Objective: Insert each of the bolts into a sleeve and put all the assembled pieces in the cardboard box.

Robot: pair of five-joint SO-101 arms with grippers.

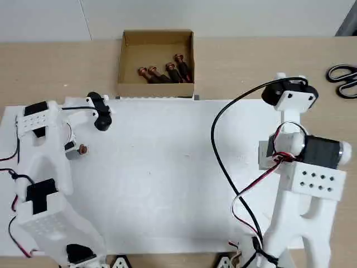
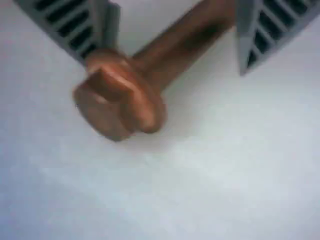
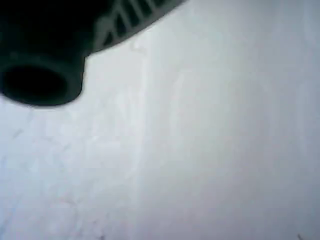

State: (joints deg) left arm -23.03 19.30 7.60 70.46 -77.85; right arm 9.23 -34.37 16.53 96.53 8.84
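A copper bolt (image 2: 120,100) lies crosswise between the grey fingers (image 2: 85,25) of my left gripper (image 2: 175,55), which is open around its shank just above the white mat. In the high view the bolt's head (image 1: 82,149) pokes out beside the left gripper (image 1: 74,149) at the mat's left side. My right gripper (image 1: 268,152) sits at the mat's right edge, mostly under its arm. It holds a black sleeve (image 3: 40,75) with the open bore facing the camera, under a grey finger (image 3: 135,20). The cardboard box (image 1: 127,61) at the back holds several assembled pieces (image 1: 167,71).
The white mat (image 1: 167,184) covers the table's middle between the two arms. Black scissors (image 1: 343,78) lie on the bare wood at the far right. A black cable (image 1: 215,134) loops over the mat near the right arm.
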